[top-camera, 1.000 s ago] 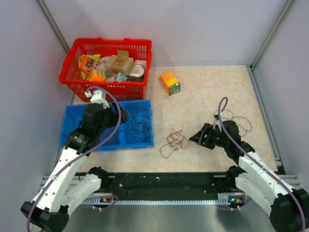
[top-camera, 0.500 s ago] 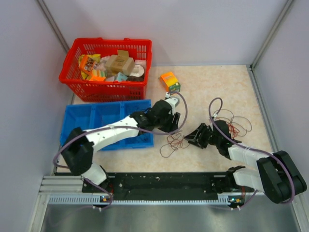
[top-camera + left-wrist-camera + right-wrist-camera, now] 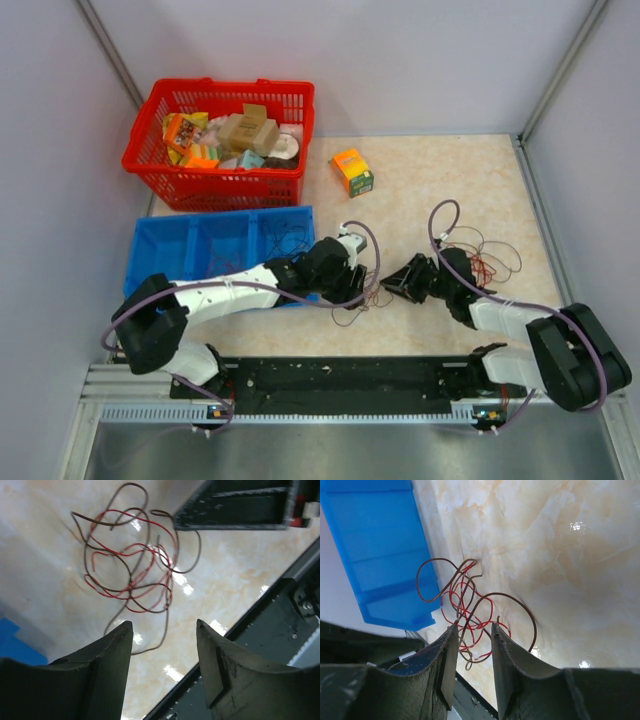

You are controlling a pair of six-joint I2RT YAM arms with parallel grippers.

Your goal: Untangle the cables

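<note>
A tangle of thin red and dark brown cables (image 3: 372, 297) lies on the table between both grippers. In the left wrist view the cables (image 3: 135, 575) spread just beyond my left gripper (image 3: 163, 625), which is open with nothing between its fingers. In the top view the left gripper (image 3: 356, 288) hangs over the tangle's left side. My right gripper (image 3: 392, 287) points at it from the right. In the right wrist view the cables (image 3: 470, 605) run into the narrow gap of the right gripper (image 3: 474, 627); its jaws stand apart, with strands lying between them.
A blue bin (image 3: 200, 250) with more thin wires (image 3: 290, 240) sits at the left, behind it a red basket (image 3: 220, 130) full of boxes. An orange box (image 3: 352, 171) stands mid-table. Another loose wire bunch (image 3: 490, 255) lies behind the right arm. A black rail (image 3: 340, 375) runs along the near edge.
The left arm swung from over the blue bin to the tangle at mid-table. The right gripper slid left to the tangle. Both pairs of jaws narrowed.
</note>
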